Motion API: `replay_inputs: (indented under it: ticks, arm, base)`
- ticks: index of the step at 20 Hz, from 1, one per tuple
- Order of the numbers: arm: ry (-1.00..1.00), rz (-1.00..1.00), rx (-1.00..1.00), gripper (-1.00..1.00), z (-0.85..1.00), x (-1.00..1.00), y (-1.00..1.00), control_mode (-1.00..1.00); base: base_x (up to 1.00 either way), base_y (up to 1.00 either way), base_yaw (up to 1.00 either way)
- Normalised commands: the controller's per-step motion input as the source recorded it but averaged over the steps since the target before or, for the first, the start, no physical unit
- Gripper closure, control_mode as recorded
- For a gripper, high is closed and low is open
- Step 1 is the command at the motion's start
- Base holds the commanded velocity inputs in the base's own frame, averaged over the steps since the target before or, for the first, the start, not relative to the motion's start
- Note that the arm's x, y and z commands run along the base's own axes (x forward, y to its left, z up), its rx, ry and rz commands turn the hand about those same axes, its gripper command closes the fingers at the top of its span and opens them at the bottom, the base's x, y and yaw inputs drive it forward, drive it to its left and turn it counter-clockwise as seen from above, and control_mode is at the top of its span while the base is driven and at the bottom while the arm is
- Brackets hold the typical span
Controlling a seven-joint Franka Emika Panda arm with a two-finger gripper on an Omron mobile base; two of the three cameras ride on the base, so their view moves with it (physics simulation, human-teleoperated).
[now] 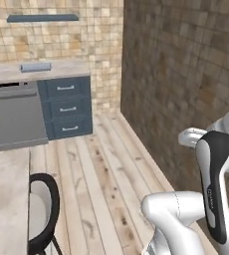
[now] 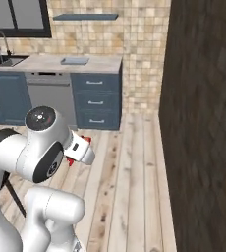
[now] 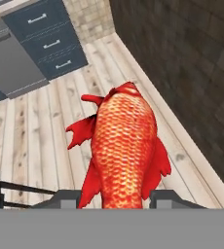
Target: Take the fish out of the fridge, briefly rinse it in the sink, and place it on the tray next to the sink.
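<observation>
In the hand view, the red-orange fish (image 3: 123, 146) hangs in front of the camera above the wooden floor, with my gripper (image 3: 119, 198) shut on its lower body. In the right base view the gripper (image 2: 79, 149) sits beside the arm's elbow, and red bits of the fish (image 2: 86, 140) stick out of it. The black sink (image 2: 1, 60) with its thin faucet is at the far left of the back counter. The flat blue-grey tray (image 2: 74, 61) lies on that counter to the right of the sink, and it is also on the counter in the left base view (image 1: 35, 66). The fridge is out of view.
A grey dishwasher (image 1: 14, 117) and blue drawers (image 1: 66, 107) stand under the back counter. A dark brown tiled wall (image 1: 186, 74) runs along the right. A pale counter (image 1: 4, 199) and a black-framed stool (image 1: 44, 209) are close on the left. Wooden floor (image 2: 129, 172) lies between them.
</observation>
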Motion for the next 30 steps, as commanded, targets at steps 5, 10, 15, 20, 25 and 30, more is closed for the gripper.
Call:
replay_inputs:
  ticks: [5, 10, 15, 20, 25, 30]
  arm:
    - [0.00, 0.00, 0.00, 1.00, 0.00, 0.00, 0.00, 1.00]
    - [0.00, 0.00, 0.00, 1.00, 0.00, 0.00, 0.00, 1.00]
    - [0.00, 0.00, 0.00, 1.00, 0.00, 0.00, 0.00, 1.00]
    - [0.00, 0.00, 0.00, 1.00, 0.00, 0.00, 0.00, 1.00]
    - [0.00, 0.00, 0.00, 1.00, 0.00, 0.00, 0.00, 1.00]
    - [0.00, 0.00, 0.00, 1.00, 0.00, 0.00, 0.00, 1.00]
  base:
    - [1.00, 0.01, 0.05]
    - [1.00, 0.00, 0.11]
    - [1.00, 0.01, 0.11]
    - [1.00, 0.00, 0.07]
    - [1.00, 0.06, 0.03]
    - [1.00, 0.68, 0.00]
